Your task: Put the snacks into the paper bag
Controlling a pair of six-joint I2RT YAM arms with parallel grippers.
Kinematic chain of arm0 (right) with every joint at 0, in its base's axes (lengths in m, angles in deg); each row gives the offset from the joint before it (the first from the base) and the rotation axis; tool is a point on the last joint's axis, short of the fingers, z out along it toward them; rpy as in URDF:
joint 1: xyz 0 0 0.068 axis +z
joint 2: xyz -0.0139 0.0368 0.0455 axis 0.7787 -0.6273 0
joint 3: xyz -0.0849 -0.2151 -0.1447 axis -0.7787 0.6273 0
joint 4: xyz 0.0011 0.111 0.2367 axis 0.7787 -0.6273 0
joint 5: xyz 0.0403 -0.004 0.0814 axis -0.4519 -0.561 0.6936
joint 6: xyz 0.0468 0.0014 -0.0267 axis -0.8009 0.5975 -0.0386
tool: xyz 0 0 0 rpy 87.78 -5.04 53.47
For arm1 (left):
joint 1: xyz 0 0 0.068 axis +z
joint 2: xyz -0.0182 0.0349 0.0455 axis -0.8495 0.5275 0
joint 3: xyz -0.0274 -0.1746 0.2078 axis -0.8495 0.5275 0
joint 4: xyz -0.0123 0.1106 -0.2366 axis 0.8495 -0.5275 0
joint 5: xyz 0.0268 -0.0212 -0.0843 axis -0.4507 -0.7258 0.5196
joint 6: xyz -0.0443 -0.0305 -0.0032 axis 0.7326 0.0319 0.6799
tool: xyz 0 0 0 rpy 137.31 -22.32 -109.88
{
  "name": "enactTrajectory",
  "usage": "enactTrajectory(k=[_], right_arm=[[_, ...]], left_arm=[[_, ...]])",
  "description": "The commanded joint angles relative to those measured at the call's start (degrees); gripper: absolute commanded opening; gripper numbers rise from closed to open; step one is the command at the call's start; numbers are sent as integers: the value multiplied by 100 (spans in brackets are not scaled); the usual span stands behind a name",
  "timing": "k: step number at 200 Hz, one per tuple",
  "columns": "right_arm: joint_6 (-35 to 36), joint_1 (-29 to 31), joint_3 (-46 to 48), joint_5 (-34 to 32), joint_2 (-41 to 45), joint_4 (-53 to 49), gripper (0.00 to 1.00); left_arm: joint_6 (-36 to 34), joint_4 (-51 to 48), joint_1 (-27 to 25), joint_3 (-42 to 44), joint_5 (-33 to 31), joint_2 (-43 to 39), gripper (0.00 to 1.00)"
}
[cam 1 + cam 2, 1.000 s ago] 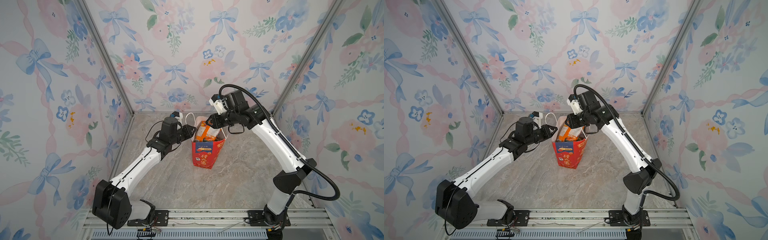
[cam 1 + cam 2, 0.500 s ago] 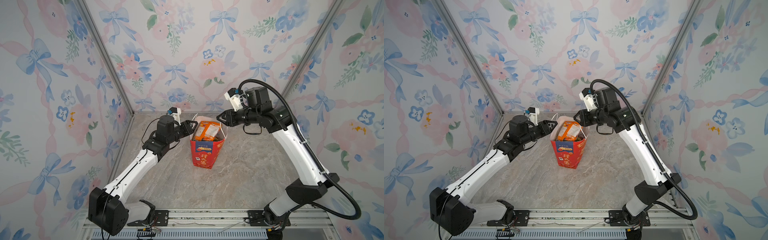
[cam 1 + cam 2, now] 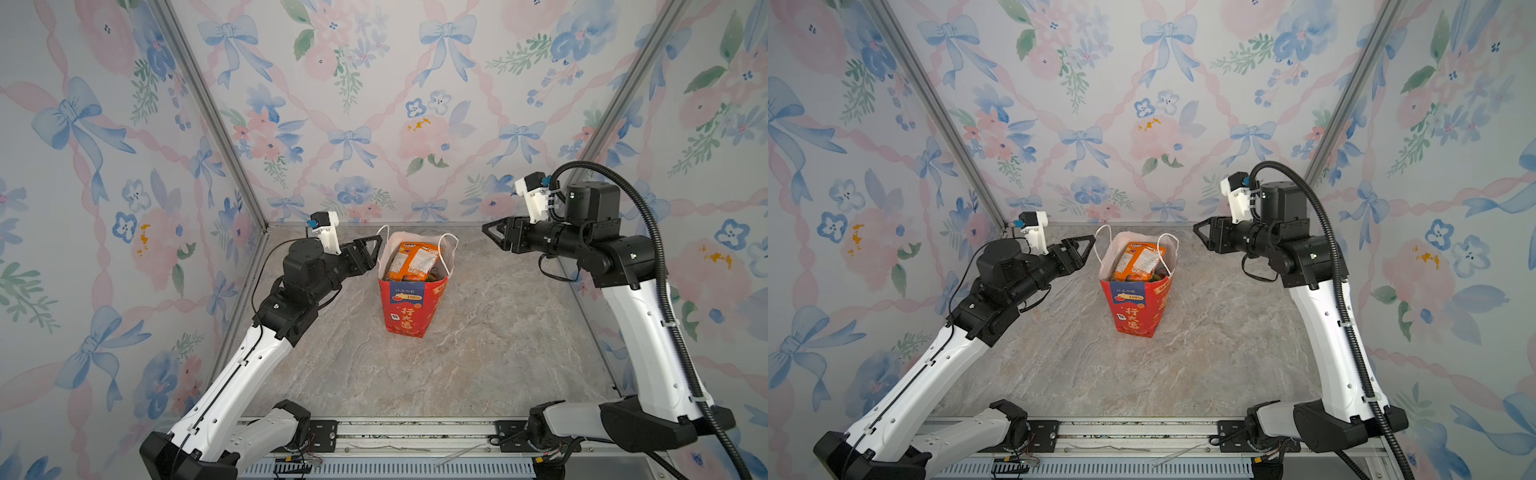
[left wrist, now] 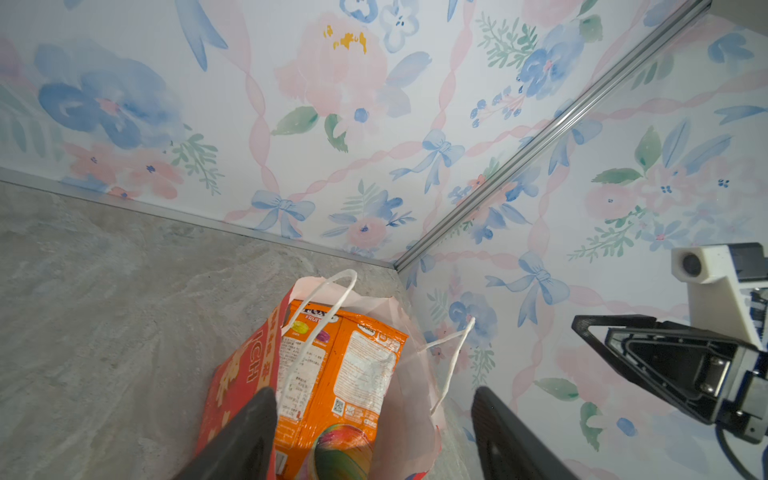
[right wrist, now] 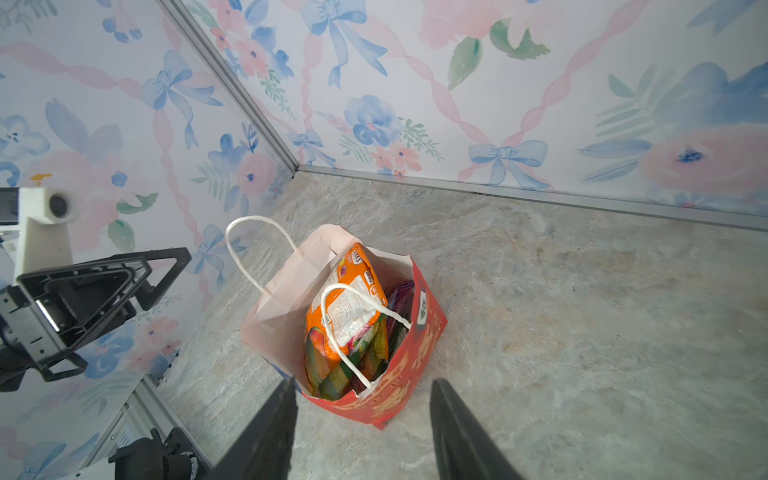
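Note:
The red paper bag [image 3: 409,309] [image 3: 1136,309] stands upright at the back middle of the table, mouth open, white cord handles up. Snacks fill it: an orange packet [image 3: 413,259] [image 3: 1140,259] [image 4: 340,374] [image 5: 345,307] sticks out on top, with green and purple packets [image 5: 395,303] beneath. My left gripper [image 3: 374,243] [image 3: 1086,243] [image 4: 374,392] hovers just left of the bag's rim, open and empty. My right gripper [image 3: 488,230] [image 3: 1198,230] [image 5: 365,384] hangs well right of the bag, open and empty.
Floral walls close in the left, back and right sides, with aluminium corner posts [image 3: 216,120] [image 3: 623,91]. The marble tabletop [image 3: 478,353] spreads around the bag. A metal rail [image 3: 415,430] carrying both arm bases runs along the front edge.
Both grippers have drawn back from the bag's mouth, the left leftward, the right far to the right. Both sets of jaws have widened. The bag stays standing with the orange packet on top.

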Motion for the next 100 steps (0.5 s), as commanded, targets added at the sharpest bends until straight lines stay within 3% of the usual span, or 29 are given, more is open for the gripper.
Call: enactTrajectory(k=[1,72,100], right_arm=[[97,-400,379,191,184,279,56],[326,-1300,1743,243,551,1320,69],[529,-1576,2456,191,714,2035,73]], left_arm=[[-368,-278,65,-126,-534,-189,98],[-1113,-286,368,94,-1459,-503,98],[-1629,329,484,616,-2044,-708,98]])
